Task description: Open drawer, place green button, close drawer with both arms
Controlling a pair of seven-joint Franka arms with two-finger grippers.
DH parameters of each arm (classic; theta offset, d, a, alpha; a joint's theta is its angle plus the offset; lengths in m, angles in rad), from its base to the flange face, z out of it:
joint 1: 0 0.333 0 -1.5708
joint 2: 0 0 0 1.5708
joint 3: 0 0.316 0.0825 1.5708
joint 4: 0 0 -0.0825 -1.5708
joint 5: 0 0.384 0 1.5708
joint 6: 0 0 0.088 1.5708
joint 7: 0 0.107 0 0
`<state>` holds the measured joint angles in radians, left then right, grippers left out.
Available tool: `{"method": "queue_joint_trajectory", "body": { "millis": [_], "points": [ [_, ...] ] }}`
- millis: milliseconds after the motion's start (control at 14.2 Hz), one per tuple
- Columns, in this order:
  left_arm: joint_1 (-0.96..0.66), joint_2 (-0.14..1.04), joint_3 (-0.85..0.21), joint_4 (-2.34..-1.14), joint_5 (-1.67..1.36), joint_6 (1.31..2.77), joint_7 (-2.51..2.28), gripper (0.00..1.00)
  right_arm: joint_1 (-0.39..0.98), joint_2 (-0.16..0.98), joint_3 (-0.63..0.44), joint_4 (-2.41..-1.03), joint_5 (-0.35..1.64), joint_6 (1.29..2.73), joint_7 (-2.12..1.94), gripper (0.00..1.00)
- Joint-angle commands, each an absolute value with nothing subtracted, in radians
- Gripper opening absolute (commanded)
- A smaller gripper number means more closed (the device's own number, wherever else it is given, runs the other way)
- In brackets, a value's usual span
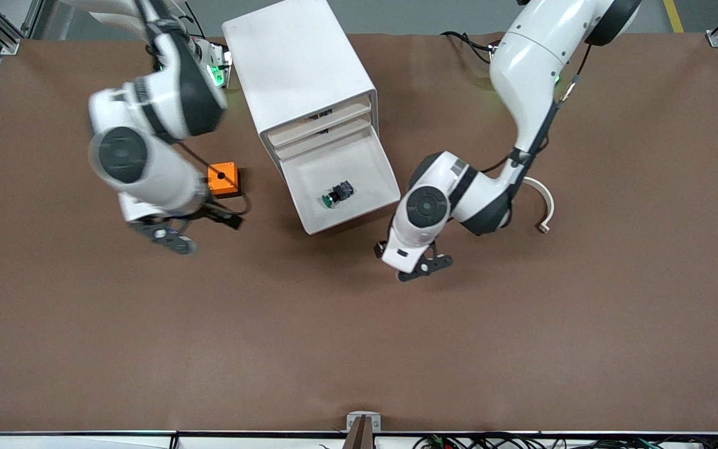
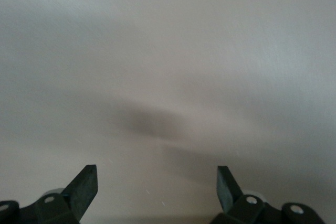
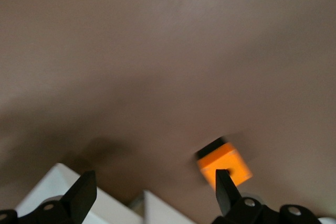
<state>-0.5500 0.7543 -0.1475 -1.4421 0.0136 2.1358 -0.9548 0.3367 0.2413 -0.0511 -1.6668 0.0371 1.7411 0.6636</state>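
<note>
The white cabinet (image 1: 296,62) stands at mid-table. Its lowest drawer (image 1: 379,163) is pulled out toward the front camera. The green-capped button (image 1: 336,194) lies on its side inside that drawer. My left gripper (image 1: 424,267) is low over the table just off the drawer's front corner, at the left arm's end; its fingers are open and empty (image 2: 157,174), and the bare table top (image 2: 168,51) fills its wrist view. My right gripper (image 1: 169,240) is over the table beside the cabinet, open and empty (image 3: 155,177), blurred with motion.
An orange cube (image 1: 222,179) with a round hole sits on the table by the right arm, beside the drawer; it shows in the right wrist view (image 3: 224,164) along with white cabinet edges (image 3: 52,187). A white curved strip (image 1: 545,202) lies near the left arm.
</note>
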Motion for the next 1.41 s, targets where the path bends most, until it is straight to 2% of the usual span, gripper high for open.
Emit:
{"method": "queue_joint_trajectory", "body": {
  "millis": [0,212,423,635,987,1269,1340],
  "points": [
    [-0.609,0.726,-0.146,-1.497,0.023,2.151,-0.983,1.00,0.166,0.160,-0.028,-1.703,0.032,1.685,0.308,1.00],
    [-0.644,0.721,-0.210,-1.534,0.021,2.149,-1.113,1.00,0.011,0.121,-0.026,-1.697,0.011,1.638,-0.008,1.00],
    [-0.646,0.723,-0.287,-1.555,0.021,2.149,-1.231,1.00,-0.043,0.106,-0.026,-1.630,-0.002,1.548,-0.090,1.00],
    [-0.647,0.726,-0.359,-1.563,0.021,2.148,-1.366,1.00,-0.049,0.118,-0.025,-1.507,-0.008,1.476,-0.083,1.00],
    [-0.650,0.730,-0.449,-1.585,0.021,2.145,-1.505,1.00,-0.057,0.120,-0.025,-1.489,-0.011,1.477,-0.080,1.00],
    [-0.638,0.716,-0.456,-1.580,0.026,2.131,-1.604,1.00,-0.064,0.121,-0.025,-1.488,-0.011,1.483,-0.081,1.00],
    [-0.606,0.695,-0.443,-1.562,0.038,2.071,-1.603,1.00,-0.066,0.123,-0.025,-1.479,-0.012,1.482,-0.081,1.00]
  ]
}}
